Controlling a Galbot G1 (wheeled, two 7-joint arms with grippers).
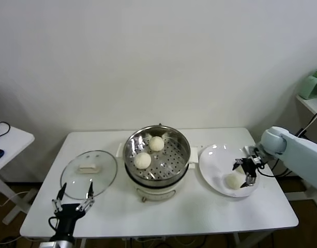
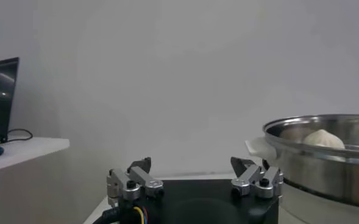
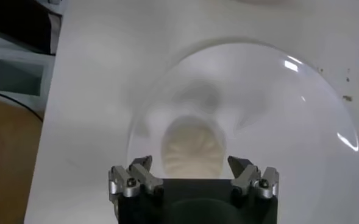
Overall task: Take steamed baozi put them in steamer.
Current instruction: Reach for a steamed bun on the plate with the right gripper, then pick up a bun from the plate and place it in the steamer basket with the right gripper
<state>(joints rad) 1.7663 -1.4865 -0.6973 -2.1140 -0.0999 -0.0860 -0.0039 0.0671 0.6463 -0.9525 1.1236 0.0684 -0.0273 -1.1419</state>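
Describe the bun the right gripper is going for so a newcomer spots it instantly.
Start at the steel steamer mid-table, then look to the white plate on its right. The bun there lies under the open right gripper. It is the only one on the plate; the other two sit inside the steamer.

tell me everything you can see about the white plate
The plate is round, flat, glossy white, lying level on the table just right of the steamer, apart from it. One baozi sits near its front edge. The right gripper hangs over that baozi, jaws open either side of it.
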